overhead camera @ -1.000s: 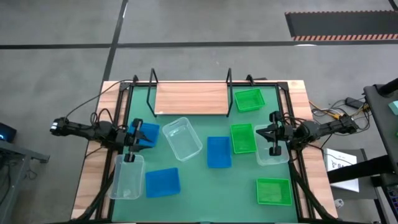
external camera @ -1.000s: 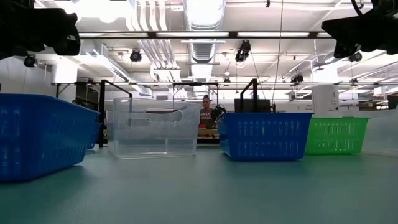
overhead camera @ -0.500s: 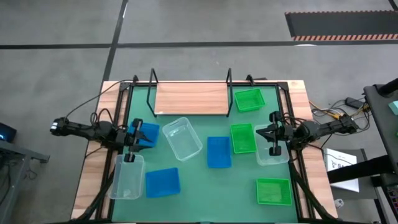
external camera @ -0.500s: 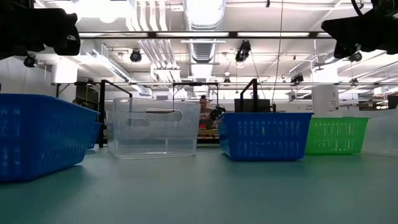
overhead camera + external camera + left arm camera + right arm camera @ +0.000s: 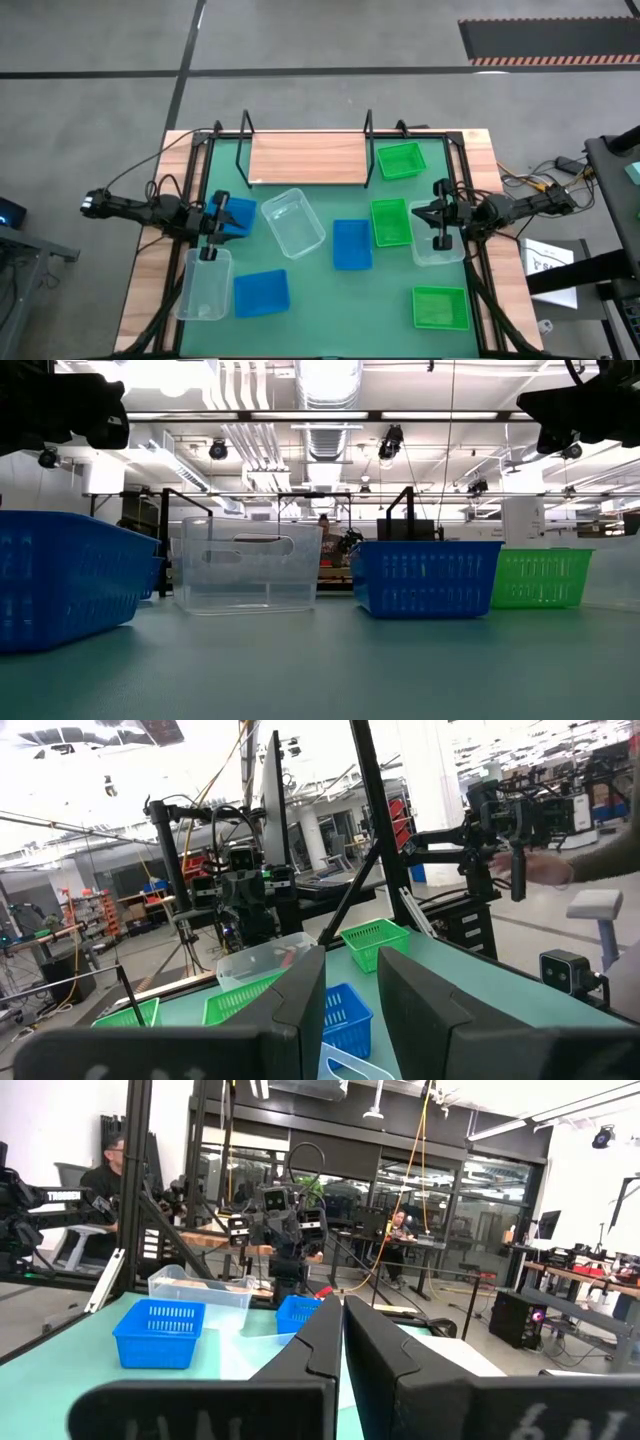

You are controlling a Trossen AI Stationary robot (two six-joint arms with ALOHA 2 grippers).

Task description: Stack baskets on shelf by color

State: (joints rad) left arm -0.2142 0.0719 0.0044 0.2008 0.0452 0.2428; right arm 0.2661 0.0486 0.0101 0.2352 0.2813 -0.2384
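Nine small plastic baskets [image 5: 350,244] lie scattered on the bench; the light-brown wooden shelf [image 5: 308,157] is bare.
Left gripper [image 5: 212,236] hovers, jaws parted, holding nothing; right gripper [image 5: 437,222] hovers, jaws clenched empty.

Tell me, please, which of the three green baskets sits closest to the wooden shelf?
The green basket at the far right of the mat, right beside the shelf at its right end. The other two green baskets sit farther toward the table's near edge.

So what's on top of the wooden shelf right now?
Nothing. The shelf shows only bare board between its black wire uprights in the high view; no basket sits on it. The nearest one, a green basket, stands on the mat beside its right end. What lies under the board is hidden.
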